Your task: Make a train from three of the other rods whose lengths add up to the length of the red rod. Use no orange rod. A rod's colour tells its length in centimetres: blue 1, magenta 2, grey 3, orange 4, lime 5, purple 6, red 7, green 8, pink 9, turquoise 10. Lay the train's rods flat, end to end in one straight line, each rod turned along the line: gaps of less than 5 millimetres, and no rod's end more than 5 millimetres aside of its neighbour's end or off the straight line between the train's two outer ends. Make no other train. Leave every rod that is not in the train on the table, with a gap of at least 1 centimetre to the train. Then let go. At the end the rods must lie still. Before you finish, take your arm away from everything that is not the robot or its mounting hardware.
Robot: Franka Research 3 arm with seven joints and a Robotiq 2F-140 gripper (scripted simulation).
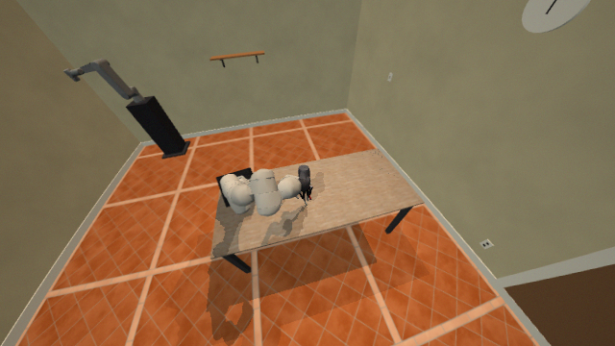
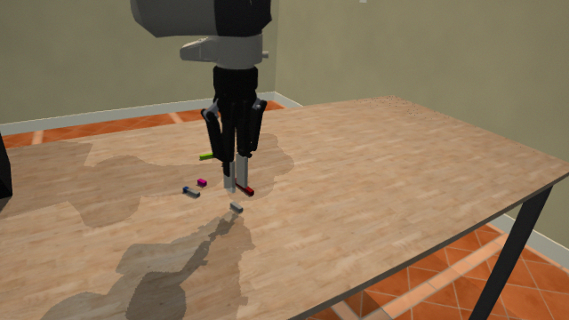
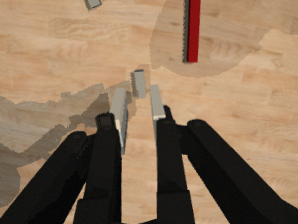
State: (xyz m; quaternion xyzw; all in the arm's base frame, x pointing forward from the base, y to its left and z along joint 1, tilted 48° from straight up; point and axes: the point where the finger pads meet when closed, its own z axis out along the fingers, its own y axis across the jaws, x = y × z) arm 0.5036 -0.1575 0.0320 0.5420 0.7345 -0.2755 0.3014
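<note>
Gripper (image 2: 236,178) hangs pointing straight down over the wooden table (image 2: 400,169), fingers drawn close together with a narrow gap and nothing between them. In the wrist view we see bare table through the gap between the two fingers.

Red rod (image 2: 244,189) lies flat just behind and to the right of the fingertips in the exterior view; in the wrist view the same rod (image 3: 193,27) sits ahead and to the right, well apart from the fingers.

A loose grey rod (image 2: 236,207) lies flat in front of the gripper in the exterior view. In the wrist view it (image 3: 139,83) shows just past the fingertips, roughly in line with the gap. We read it as lying on the table below the fingers, not gripped.

Blue rod (image 2: 186,189) and a second grey rod (image 2: 193,193) lie end to end, touching or nearly so, left of the gripper. Magenta rod (image 2: 202,181) sits near them, slightly further back, apart from both. Lime rod (image 2: 206,156) lies further back still, partly hidden behind the gripper's links.

In the top view the arm (image 1: 261,189) covers most of the rods; only a speck of red shows by the gripper.
</note>
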